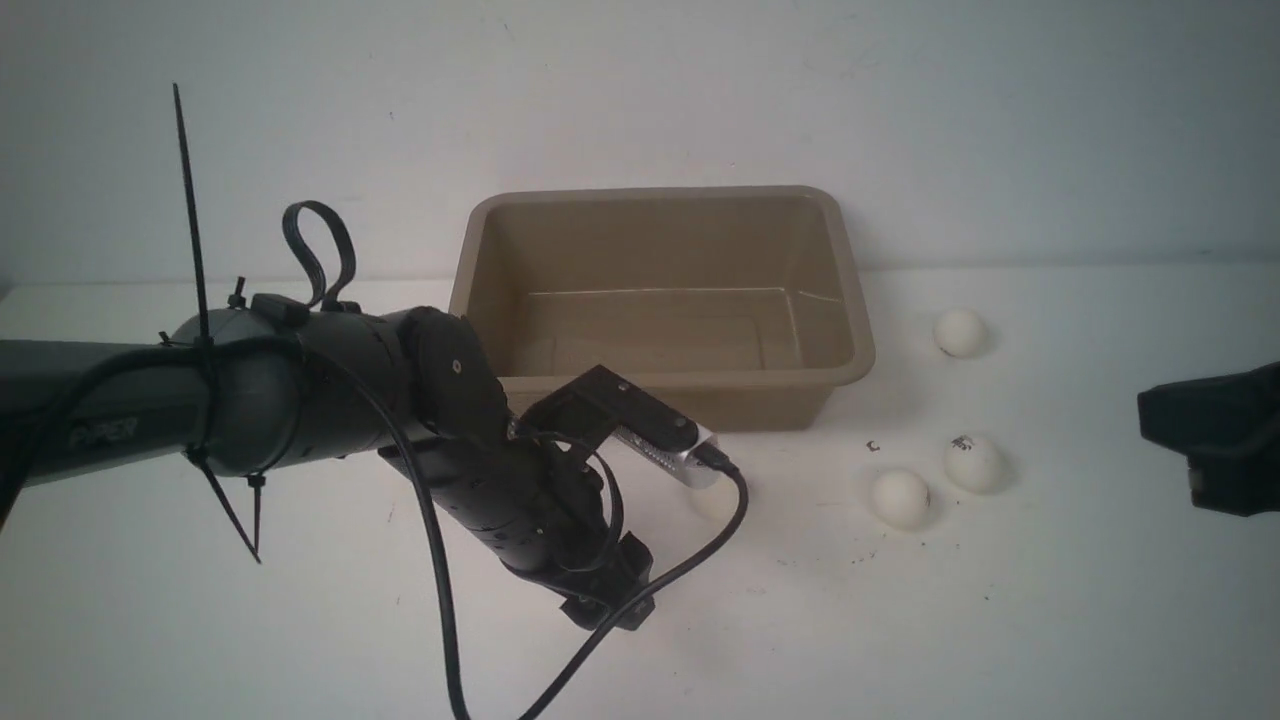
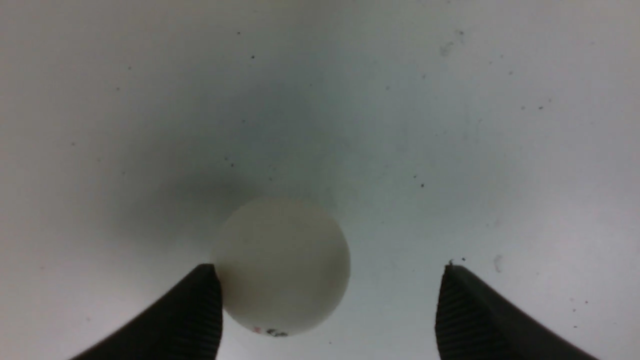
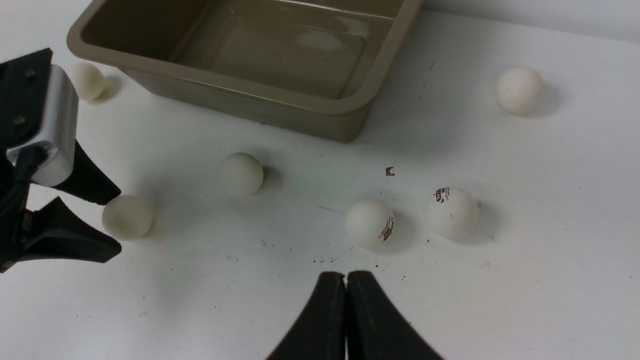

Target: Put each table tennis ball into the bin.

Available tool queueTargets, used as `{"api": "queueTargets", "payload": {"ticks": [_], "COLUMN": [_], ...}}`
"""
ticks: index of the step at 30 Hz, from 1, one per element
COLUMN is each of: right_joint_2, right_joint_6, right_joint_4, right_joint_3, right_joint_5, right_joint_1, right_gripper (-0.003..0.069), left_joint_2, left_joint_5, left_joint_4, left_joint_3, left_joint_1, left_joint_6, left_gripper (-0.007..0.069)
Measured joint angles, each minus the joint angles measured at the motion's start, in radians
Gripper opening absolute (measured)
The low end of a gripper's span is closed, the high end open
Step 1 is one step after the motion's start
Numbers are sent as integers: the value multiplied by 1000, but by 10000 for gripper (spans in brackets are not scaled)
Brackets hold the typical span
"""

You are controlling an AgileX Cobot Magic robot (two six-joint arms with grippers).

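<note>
The left end effector (image 2: 329, 269), spread, straddles a table tennis ball (image 2: 282, 265) off-centre, one finger (image 2: 197, 305) touching it; centring before closing gently should prevent squirting. The right end effector (image 3: 346, 280) is clenched, empty.

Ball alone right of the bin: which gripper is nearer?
Right. The right gripper, shut, is on that ball's side of the bin; the left gripper is across, open at another ball.
</note>
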Motion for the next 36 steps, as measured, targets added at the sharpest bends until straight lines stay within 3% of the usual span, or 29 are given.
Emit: {"api": "queueTargets", "payload": {"ticks": [9,12,16,25,31,36], "right_joint_2": [0,0,0,0,0,0], "right_joint_6": [0,0,0,0,0,0], "right_joint_4": [-1,-1,-1,-1,-1,-1], "right_joint_3": [0,0,0,-1,-1,-1], "right_joint_5": [1,1,1,1,1,1], "right_joint_1": [0,0,0,0,0,0], "right_gripper": [-7,-7,-7,-6,-6,-6], "left_joint_2": [32,33,33,-46,-156,-7], "left_joint_5": [-42,-51,-50,62,56,96], "left_joint_4": [54,55,84,144,218,377], "left_joint_3": [0,0,-1,-6,-235,-509], "left_joint_1": [0,0,0,-4,11,52], "left_joint_6": [-56,-75,-109,-132,-186,-308], "left_gripper": [512,480,345,352,352,352]}}
